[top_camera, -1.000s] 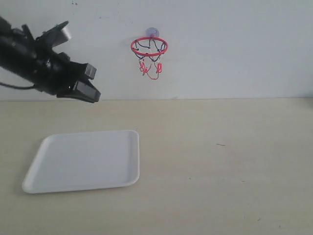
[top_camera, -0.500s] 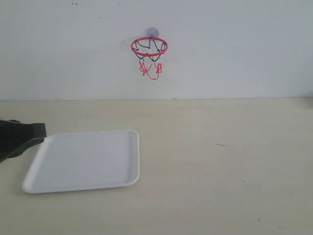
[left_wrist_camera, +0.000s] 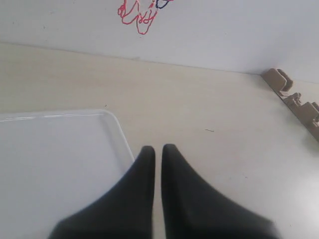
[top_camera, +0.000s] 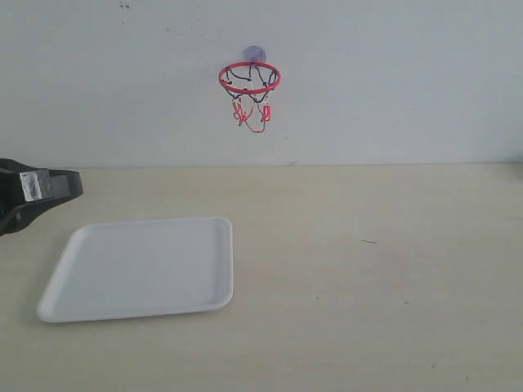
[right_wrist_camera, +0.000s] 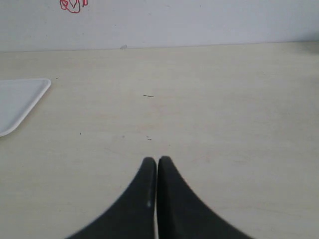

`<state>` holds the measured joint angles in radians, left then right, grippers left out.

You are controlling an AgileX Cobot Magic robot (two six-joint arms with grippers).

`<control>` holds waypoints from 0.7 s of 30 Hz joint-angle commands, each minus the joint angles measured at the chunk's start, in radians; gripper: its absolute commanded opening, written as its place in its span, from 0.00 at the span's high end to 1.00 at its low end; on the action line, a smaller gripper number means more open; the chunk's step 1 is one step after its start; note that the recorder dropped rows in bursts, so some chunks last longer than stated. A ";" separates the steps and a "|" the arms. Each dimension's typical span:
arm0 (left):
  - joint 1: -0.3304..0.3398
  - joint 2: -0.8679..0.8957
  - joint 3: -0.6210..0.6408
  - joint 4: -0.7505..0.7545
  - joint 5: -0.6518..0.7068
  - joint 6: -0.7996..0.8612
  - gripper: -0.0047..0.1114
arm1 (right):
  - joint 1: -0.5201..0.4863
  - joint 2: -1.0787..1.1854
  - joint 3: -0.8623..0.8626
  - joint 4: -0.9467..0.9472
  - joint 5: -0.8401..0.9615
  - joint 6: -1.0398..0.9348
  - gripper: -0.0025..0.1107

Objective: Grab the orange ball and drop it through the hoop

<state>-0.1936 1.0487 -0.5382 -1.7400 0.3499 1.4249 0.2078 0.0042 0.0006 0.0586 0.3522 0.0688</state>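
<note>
While the left claw (left_wrist_camera: 157, 149) hangs well above the table (top_camera: 368, 286), its two dark fingers (left_wrist_camera: 172, 169) are pressed almost together, with only a thin slit between the tips and nothing held in it. Just ahead of those tips runs the rounded corner of the white tray (left_wrist_camera: 50, 164), the rim passing right beneath one finger. From the exterior view the left claw (top_camera: 41, 192) pokes in at the frame's edge, just beside the tray's (top_camera: 139, 269) far corner. And the hoop (top_camera: 249, 77)? It is up on the wall, well apart from the claw, high above and ahead of it, red ring level and net dangling. A tan bracket (left_wrist_camera: 294, 99) sits off to the side of the claw. Over to the right claw (right_wrist_camera: 156, 160): fingers closed tip to tip, gripping nothing, bare table below, the tray's edge (right_wrist_camera: 20, 99) well off to one side.
</note>
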 commanded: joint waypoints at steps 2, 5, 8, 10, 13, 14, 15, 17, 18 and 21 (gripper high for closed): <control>-0.005 -0.006 0.004 -0.004 0.008 0.005 0.92 | 0.001 -0.004 -0.001 -0.004 -0.012 0.000 0.98; -0.005 -0.007 0.004 -0.004 0.008 0.005 0.92 | 0.001 -0.004 -0.001 -0.004 -0.012 0.000 0.98; -0.005 -0.020 0.004 -0.004 -0.019 0.005 0.92 | 0.001 -0.004 -0.001 -0.004 -0.012 0.000 0.98; -0.005 -0.049 0.004 -0.004 -0.031 0.005 0.92 | 0.001 -0.004 -0.001 -0.004 -0.012 0.000 0.98; -0.005 -0.112 0.004 -0.004 -0.037 0.005 0.92 | 0.001 -0.004 -0.001 -0.004 -0.012 0.000 0.98; -0.003 -0.144 0.006 -0.004 -0.038 0.005 0.92 | 0.001 -0.004 -0.001 -0.004 -0.012 0.000 0.98; -0.003 -0.174 0.008 -0.004 -0.038 0.005 0.92 | 0.001 -0.004 -0.001 -0.004 -0.012 0.000 0.98; -0.001 -0.264 0.031 -0.004 -0.047 0.005 0.92 | 0.001 -0.004 -0.001 -0.004 -0.012 0.000 0.98; 0.003 -0.322 0.052 -0.004 -0.047 0.005 0.92 | 0.001 -0.004 -0.001 -0.004 -0.012 0.000 0.98; 0.033 -0.535 0.145 -0.004 -0.043 0.005 0.92 | 0.001 -0.004 -0.001 -0.004 -0.012 0.000 0.98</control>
<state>-0.1838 0.6810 -0.4635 -1.7414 0.3063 1.4249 0.2078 0.0042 0.0006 0.0586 0.3522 0.0688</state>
